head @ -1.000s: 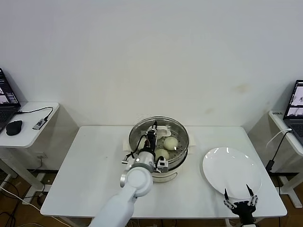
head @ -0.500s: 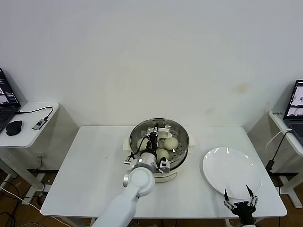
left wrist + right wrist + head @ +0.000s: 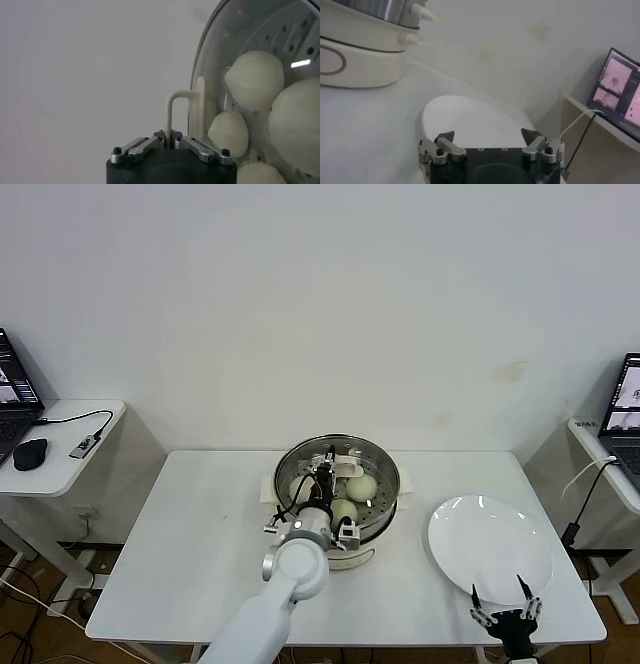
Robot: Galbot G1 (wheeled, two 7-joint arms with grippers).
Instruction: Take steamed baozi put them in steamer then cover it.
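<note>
**Checking the grip on the cover handle before letting go**

Left gripper (image 3: 170, 135) sits directly over the steamer (image 3: 378, 519), near the middle of the worktop (image 3: 190, 534). My fingers are drawn in tight on one leg of the cream handle (image 3: 181, 107) of the cover (image 3: 210, 75). The handle loop rises straight out from between them, so its long axis runs away from the fingers, not across them.

Through the glass I count three steamed baozi (image 3: 255, 80) on the perforated tray, packed close together. From the head view the cover looks to lie level over the steamer rim, but I cannot confirm it is fully seated all round.

Judgement: all buns are in and the lid is on, or as good as on. The next move should be a plain release and a straight lift away along the handle's axis. Any sideways pull could drag the lid off the rim.

Right gripper (image 3: 497, 594) is parked at the near right edge of the worktop, fingers spread wide and holding nothing, just beside the white plate (image 3: 490, 539). The left arm is clearly the nearer one.
</note>
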